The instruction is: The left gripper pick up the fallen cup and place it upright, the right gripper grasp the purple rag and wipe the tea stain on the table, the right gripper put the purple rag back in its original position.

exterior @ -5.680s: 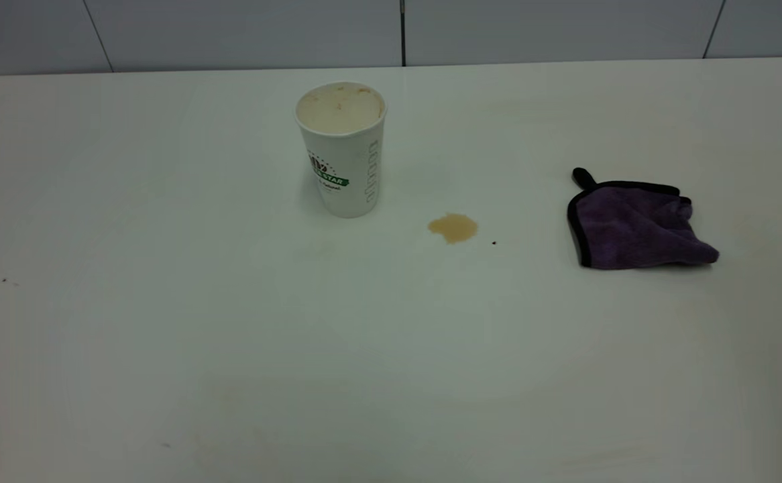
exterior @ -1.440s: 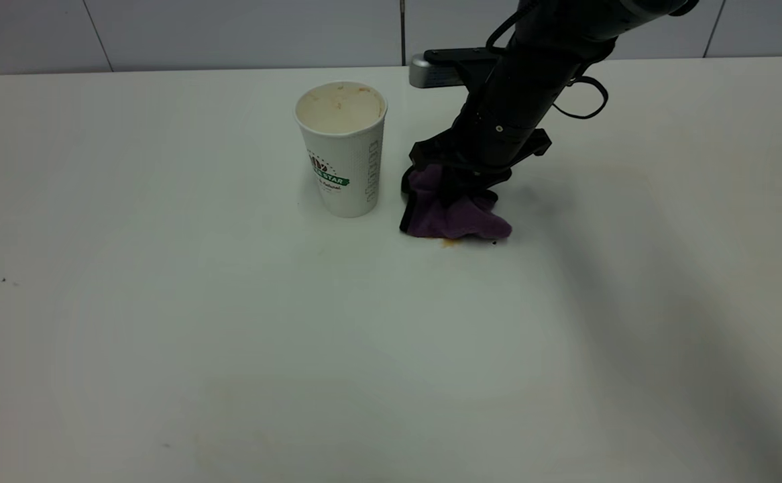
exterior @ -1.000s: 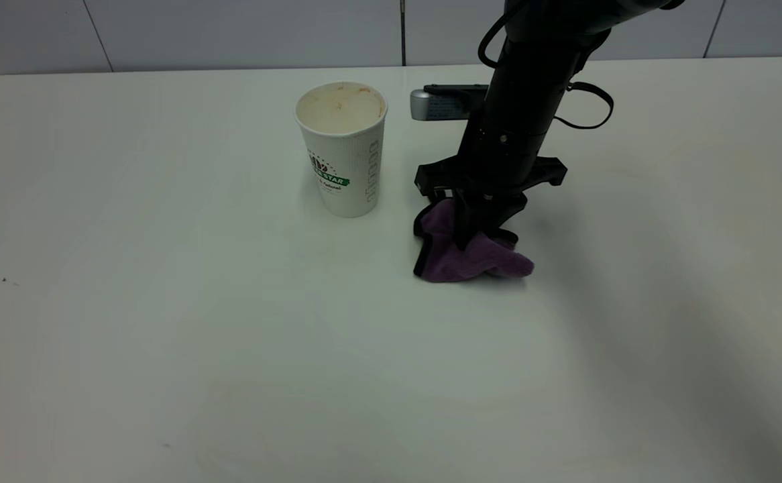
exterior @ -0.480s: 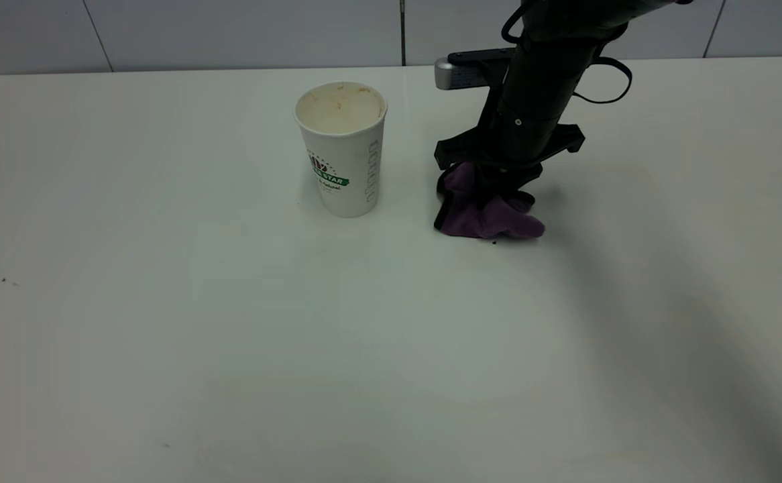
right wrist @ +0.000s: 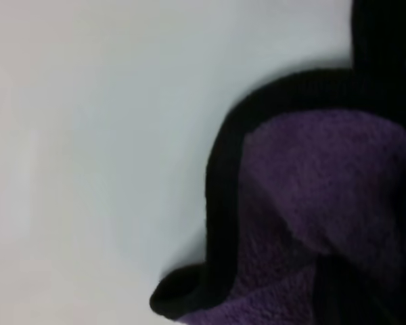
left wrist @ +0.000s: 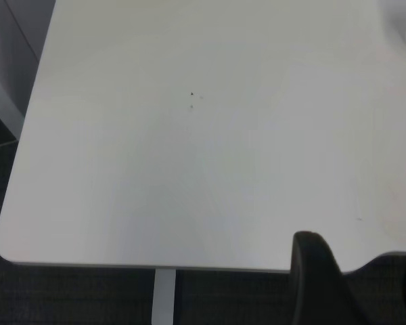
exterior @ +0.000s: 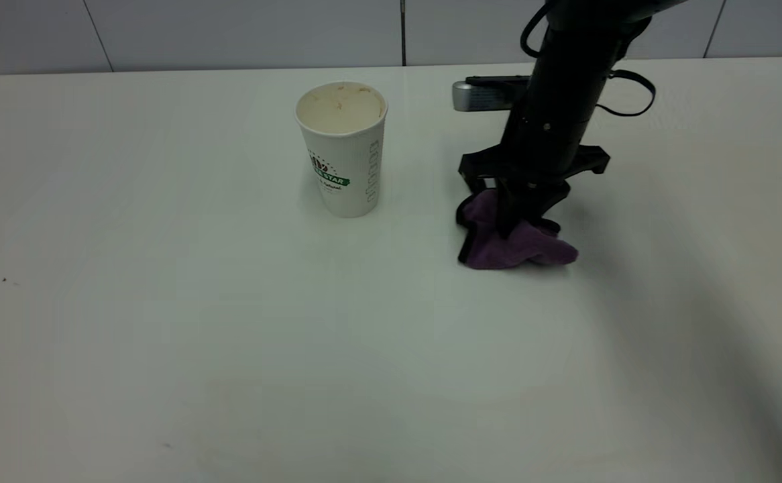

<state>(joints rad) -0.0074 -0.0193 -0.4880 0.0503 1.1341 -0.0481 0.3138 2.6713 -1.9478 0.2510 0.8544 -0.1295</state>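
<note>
Standing upright on the table (exterior: 163, 302), mouth up and logo facing the camera: the cup (exterior: 344, 151), left of centre, well clear of the arm. Lying bunched on the tabletop to the cup's right, apart from it: the purple rag (exterior: 512, 243), black-edged side toward the cup, purple folds trailing off to the right. Pressing down onto the rag from above, fingers closed and pinching the cloth's raised middle: the right gripper (exterior: 522, 218), arm leaning in from the upper right. Filling the right half of the right wrist view: purple pile (right wrist: 325, 203) with its black border. Hanging over the table's near edge in the left wrist view: the left gripper (left wrist: 355, 277), fingers spread apart, holding nothing. Showing no brown blot anywhere around the rag.
</note>
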